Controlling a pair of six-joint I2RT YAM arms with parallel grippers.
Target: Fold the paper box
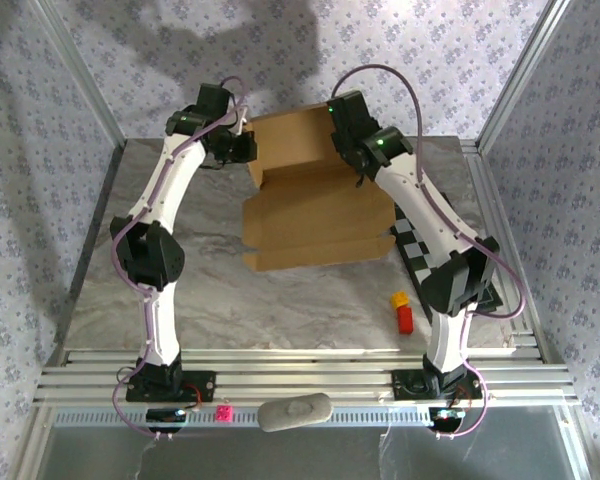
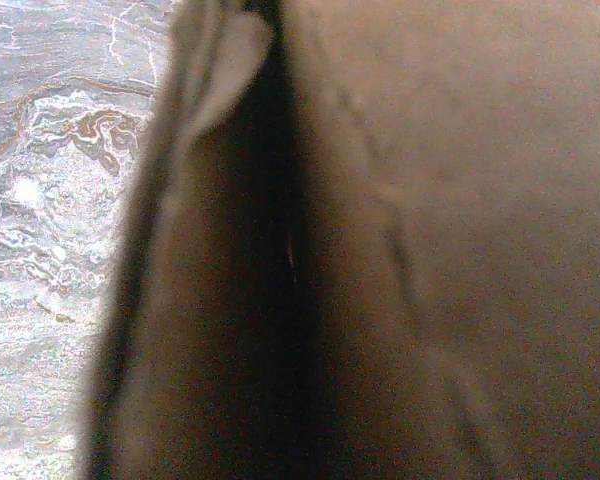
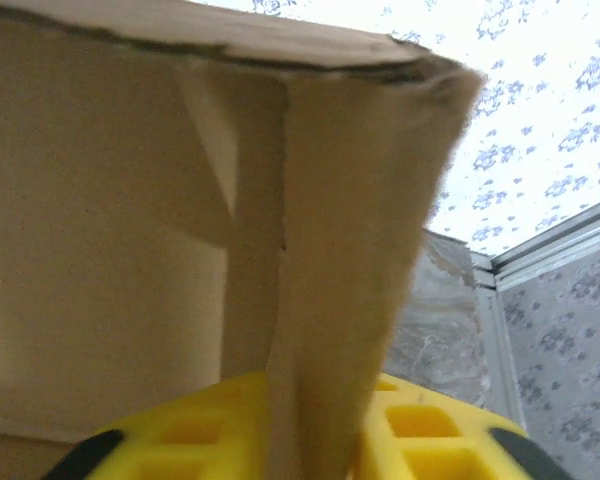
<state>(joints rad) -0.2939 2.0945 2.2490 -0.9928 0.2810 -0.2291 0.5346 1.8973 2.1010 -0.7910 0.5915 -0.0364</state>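
From above: the paper box sits centre-frame toward the top, its back wall raised and its front panels flat on the counter. The left tool is at the upper-left corner, clenched; whether it pinches card, I can't tell. The right tool is at the upper-right corner. There's bare counter left and below, but a checkered board crowds the right edge.

Left wrist: a blurred card fold, very close.

Right wrist: a flap edge runs between the yellow fingers, apparently gripped, I'd judge to turn it inward.
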